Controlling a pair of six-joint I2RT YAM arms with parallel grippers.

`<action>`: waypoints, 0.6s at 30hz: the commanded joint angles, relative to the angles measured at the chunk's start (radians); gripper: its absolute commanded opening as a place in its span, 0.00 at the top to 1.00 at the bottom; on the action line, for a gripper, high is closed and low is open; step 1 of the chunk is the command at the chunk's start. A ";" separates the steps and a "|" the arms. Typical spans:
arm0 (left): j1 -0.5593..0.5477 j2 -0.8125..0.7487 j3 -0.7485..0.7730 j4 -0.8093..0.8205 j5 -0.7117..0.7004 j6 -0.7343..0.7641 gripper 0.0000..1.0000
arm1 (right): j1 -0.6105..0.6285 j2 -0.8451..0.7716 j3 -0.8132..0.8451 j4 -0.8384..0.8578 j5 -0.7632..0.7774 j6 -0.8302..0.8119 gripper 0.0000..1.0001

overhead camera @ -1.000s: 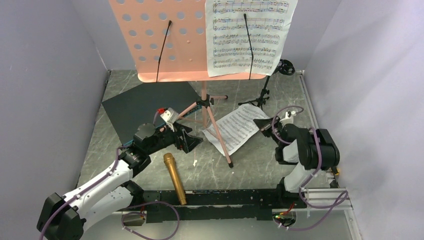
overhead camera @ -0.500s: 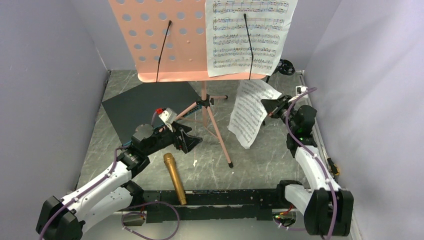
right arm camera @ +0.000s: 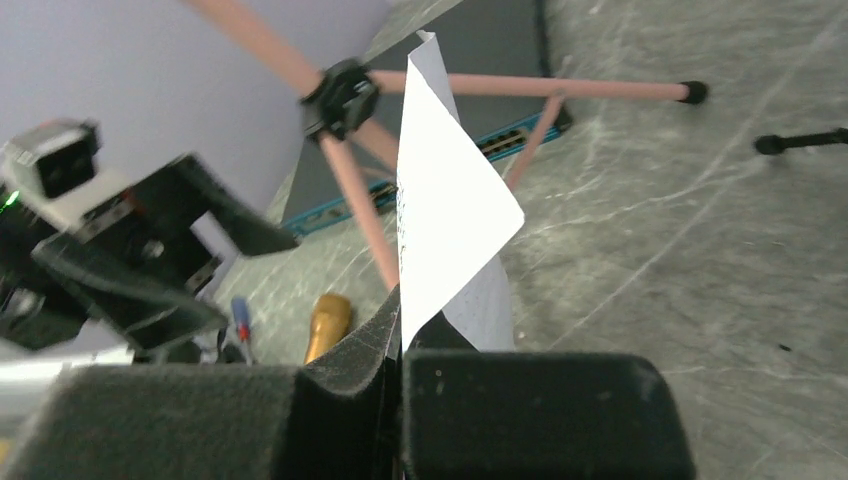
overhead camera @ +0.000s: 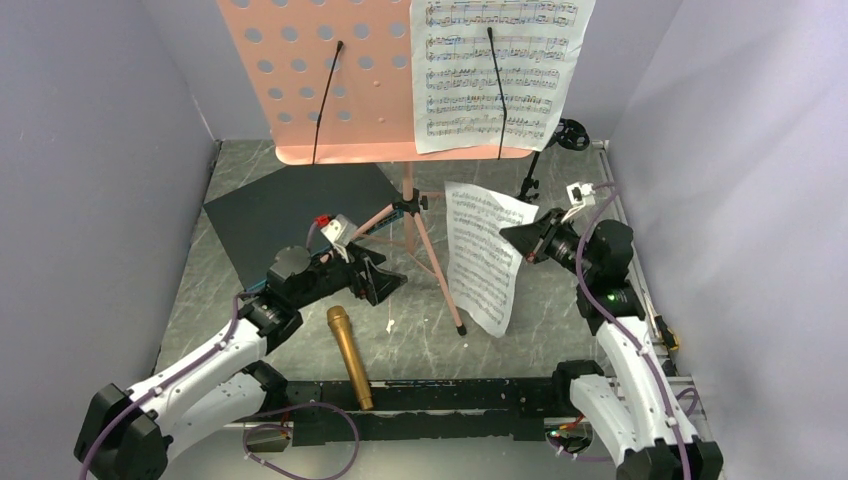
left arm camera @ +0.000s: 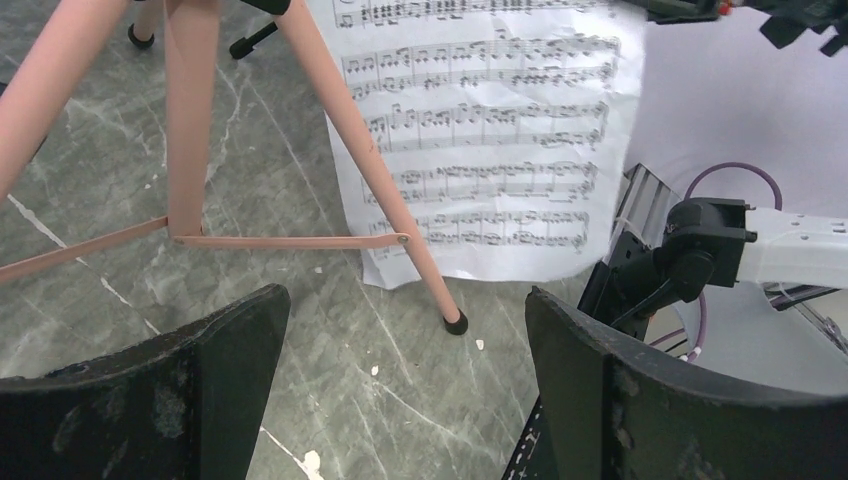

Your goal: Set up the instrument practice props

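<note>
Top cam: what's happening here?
The right claw is shut on a loose sheet-music page, holding it up off the table beside the pink music stand. A second page already sits on the stand. The left claw hangs open, holding nothing, near the gold microphone lying on the table.

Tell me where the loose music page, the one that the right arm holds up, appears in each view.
Top external: the loose page hangs right of centre, just right of the pink stand legs.
Left wrist: the loose page fills the upper middle, behind the pink stand legs.
Right wrist: the loose page stands edge-on at centre, rising from the shut jaws.
Shared landmark: the pink stand legs.
</note>
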State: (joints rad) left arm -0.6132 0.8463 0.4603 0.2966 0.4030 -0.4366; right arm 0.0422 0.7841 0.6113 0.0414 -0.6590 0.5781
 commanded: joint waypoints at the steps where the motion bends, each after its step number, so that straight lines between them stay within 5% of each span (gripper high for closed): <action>1: -0.002 0.038 0.044 0.112 0.032 -0.018 0.07 | 0.045 -0.093 0.071 -0.086 -0.085 -0.090 1.00; 18: -0.002 0.023 -0.005 0.363 0.124 0.016 0.07 | 0.053 -0.279 0.155 -0.046 -0.334 -0.096 1.00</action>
State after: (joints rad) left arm -0.6132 0.9031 0.4603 0.5201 0.4702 -0.4454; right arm 0.0898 0.5167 0.6987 -0.0528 -0.9058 0.4969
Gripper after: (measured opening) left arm 0.930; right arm 0.010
